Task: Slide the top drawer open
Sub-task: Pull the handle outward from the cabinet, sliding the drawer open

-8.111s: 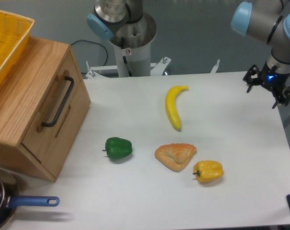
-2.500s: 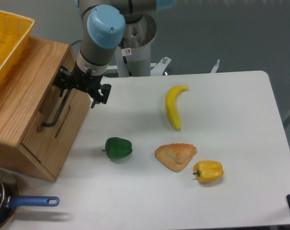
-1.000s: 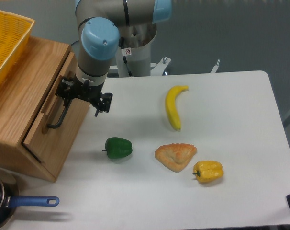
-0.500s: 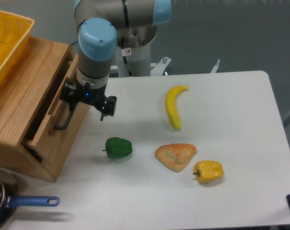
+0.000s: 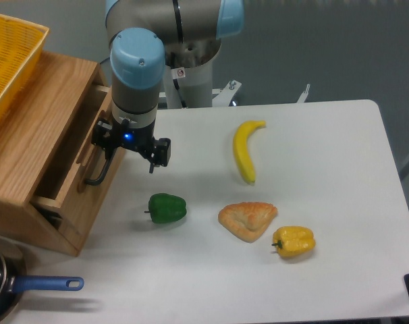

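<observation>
Black two-finger gripper point(image 5: 129, 150) open at long black bar handle point(image 5: 98, 167) of light-oak top drawer point(image 5: 91, 181), pulled partly out of wooden cabinet point(image 5: 36, 145) at left of white table point(image 5: 326, 169).

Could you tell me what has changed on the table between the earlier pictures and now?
The gripper swung from the table's far right edge to the cabinet, hooked the black handle and pulled the top drawer partly out toward the table. The banana, green pepper, pastry, yellow pepper and pan have not moved.
</observation>
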`<state>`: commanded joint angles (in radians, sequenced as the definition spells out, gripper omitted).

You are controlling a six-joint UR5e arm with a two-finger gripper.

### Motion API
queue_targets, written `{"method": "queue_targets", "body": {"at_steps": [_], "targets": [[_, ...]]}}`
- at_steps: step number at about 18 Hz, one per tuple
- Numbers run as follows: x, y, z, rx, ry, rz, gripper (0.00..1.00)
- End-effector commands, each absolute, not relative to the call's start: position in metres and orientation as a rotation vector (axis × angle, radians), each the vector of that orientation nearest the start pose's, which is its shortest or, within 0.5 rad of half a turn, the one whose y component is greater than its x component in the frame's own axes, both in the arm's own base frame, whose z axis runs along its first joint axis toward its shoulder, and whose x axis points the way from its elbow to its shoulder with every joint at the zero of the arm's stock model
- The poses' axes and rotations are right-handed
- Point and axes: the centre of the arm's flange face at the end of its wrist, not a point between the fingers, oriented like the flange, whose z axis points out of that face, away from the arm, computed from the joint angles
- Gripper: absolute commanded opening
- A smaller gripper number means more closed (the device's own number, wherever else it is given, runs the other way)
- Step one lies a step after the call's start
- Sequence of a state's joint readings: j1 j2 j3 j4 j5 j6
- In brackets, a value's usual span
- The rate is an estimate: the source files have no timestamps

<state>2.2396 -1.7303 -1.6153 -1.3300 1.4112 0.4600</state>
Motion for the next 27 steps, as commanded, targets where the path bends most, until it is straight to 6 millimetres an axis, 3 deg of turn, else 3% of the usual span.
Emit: {"method": "queue_targets", "body": {"at_steps": [15, 27], "targets": [[-0.27, 0.507, 0.416, -3.018, -0.326, -0.08, 1.0], [-0.289, 0.499, 0.421, -3.036, -0.339, -0.011, 1.0]]}}
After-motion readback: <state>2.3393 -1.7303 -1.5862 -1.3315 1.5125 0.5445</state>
